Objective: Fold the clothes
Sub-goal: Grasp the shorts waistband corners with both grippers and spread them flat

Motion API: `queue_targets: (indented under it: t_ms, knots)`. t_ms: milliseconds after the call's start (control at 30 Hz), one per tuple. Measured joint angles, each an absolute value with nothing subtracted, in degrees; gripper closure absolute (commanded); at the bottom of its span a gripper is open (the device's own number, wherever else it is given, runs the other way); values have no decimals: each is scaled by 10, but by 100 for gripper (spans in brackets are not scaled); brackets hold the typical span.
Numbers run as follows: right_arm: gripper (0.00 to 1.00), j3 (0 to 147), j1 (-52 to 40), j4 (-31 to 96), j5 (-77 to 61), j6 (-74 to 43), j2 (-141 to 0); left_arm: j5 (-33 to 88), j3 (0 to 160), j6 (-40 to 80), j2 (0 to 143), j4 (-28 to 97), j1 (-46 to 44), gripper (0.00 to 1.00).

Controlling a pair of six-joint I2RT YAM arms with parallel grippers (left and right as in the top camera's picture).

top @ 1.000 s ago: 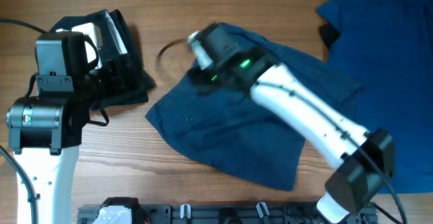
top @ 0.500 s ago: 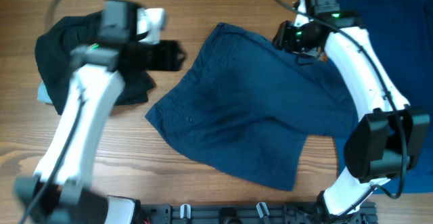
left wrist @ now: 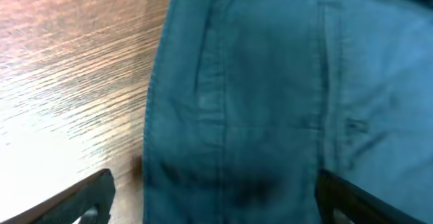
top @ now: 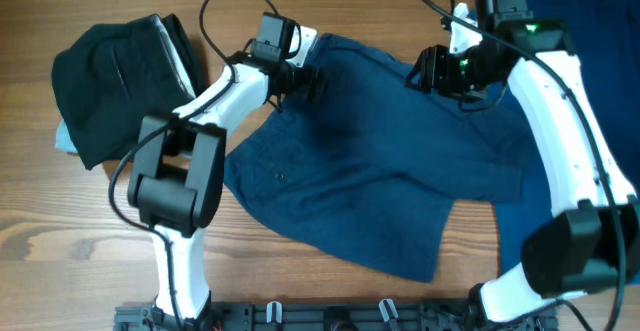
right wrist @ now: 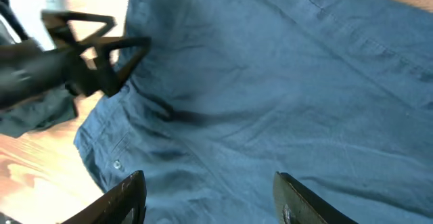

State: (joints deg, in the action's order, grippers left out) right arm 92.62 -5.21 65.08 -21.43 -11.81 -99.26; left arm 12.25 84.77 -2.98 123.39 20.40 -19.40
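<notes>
The navy-blue shorts (top: 370, 171) lie spread flat across the middle of the table, waistband at the far side. My left gripper (top: 308, 81) is open just above the shorts' far left edge; in the left wrist view the cloth (left wrist: 270, 102) fills the frame between the wide-apart fingertips (left wrist: 88, 193). My right gripper (top: 425, 71) is open above the shorts' far right part. In the right wrist view the cloth (right wrist: 270, 95) lies under the spread fingers (right wrist: 125, 197), and the left gripper (right wrist: 88, 55) shows at the upper left.
Black folded garments (top: 120, 81) lie at the far left. A larger, brighter blue cloth (top: 600, 91) covers the right side, partly under the shorts. A dark rail (top: 330, 316) runs along the front edge.
My left arm has swung right from the black garments to the shorts' far left edge. My right gripper has moved right over the shorts' far right part.
</notes>
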Motion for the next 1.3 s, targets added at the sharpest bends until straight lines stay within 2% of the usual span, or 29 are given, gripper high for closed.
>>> queue_targets:
  t_ms: [100, 167, 200, 233, 533, 633, 967, 1033, 1067, 1100, 1200, 1233, 1300]
  knots:
    - [37, 926, -52, 652, -215, -116, -979, 123, 850, -35, 1249, 192, -194, 34]
    - [37, 926, -52, 652, -215, -117, -976, 125, 852, -36, 1251, 194, -194, 60]
    - [37, 926, -52, 652, -215, -117, -976, 126, 852, -38, 1252, 195, -194, 88]
    - [37, 926, -52, 652, -215, -117, -976, 127, 853, -39, 1253, 197, -194, 96]
    - [36, 926, -52, 652, -215, -119, -976, 108, 863, -38, 1258, 234, -191, 96]
    - [34, 926, -52, 648, -211, -121, -976, 71, 875, -17, 1251, 283, -178, 96]
    - [30, 926, -52, 614, -127, -156, -984, -11, 886, 38, 1145, 364, -39, 96]
    - [31, 922, -52, 582, -114, -163, -1001, -17, 886, 38, 1144, 378, -34, 87]
    - [32, 916, -52, 561, -112, -166, -1012, -17, 886, 37, 1145, 381, -34, 79]
    - [33, 909, -52, 535, -110, -169, -1023, -18, 886, 39, 1145, 382, -36, 65]
    - [38, 892, -52, 464, -115, -173, -1065, -19, 886, 33, 1145, 389, -39, 43]
    - [41, 892, -52, 442, -116, -175, -1081, -19, 886, 34, 1145, 389, -39, 32]
    - [41, 892, -52, 399, -118, -185, -1110, -19, 886, 34, 1145, 392, -39, 27]
